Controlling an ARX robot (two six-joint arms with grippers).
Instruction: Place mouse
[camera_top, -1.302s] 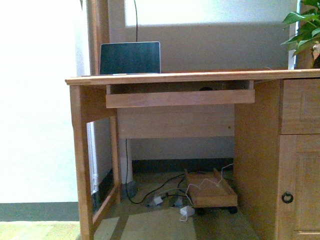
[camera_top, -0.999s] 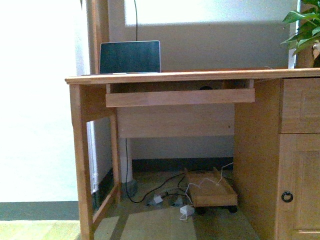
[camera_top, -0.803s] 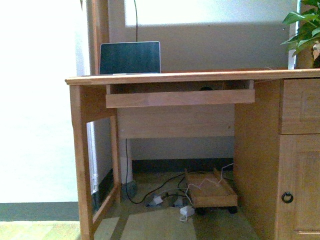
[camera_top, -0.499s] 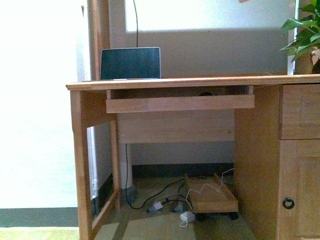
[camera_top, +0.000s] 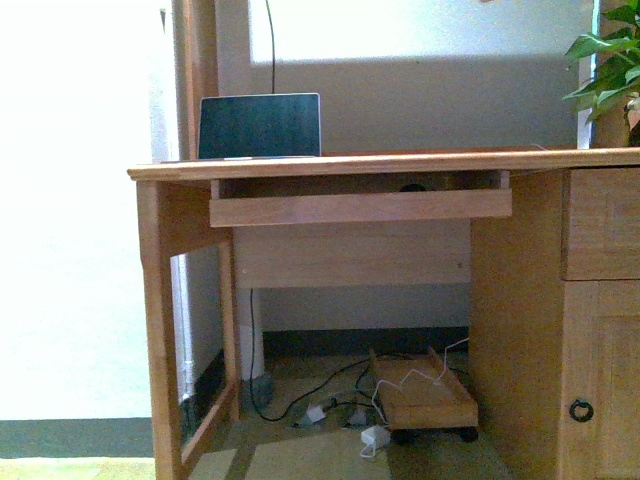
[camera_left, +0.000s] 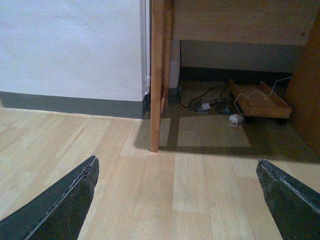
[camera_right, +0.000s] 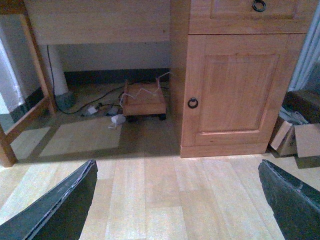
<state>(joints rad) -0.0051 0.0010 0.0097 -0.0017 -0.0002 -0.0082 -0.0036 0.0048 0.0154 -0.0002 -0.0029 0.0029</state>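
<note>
A small dark rounded top (camera_top: 412, 186) peeks over the front board of the pull-out keyboard tray (camera_top: 360, 207) under the desktop; it looks like the mouse, mostly hidden. Neither arm shows in the front view. In the left wrist view my left gripper (camera_left: 177, 200) is open, low over the pale wood floor, its dark fingers (camera_left: 65, 205) wide apart with nothing between them. My right gripper (camera_right: 177, 200) is also open and empty above the floor, facing the desk's cabinet door (camera_right: 235, 85).
A wooden desk (camera_top: 300, 160) carries an open laptop (camera_top: 260, 126) at the back left and a plant (camera_top: 610, 60) at the right. Below it lie cables (camera_top: 320, 390) and a wheeled wooden caddy (camera_top: 425, 395). The desk leg (camera_left: 157, 75) stands ahead of the left gripper. Cardboard boxes (camera_right: 295, 135) sit right of the cabinet.
The front view has shifted a little: the desk and laptop now sit slightly lower in the frame. Nothing on the desk has moved.
</note>
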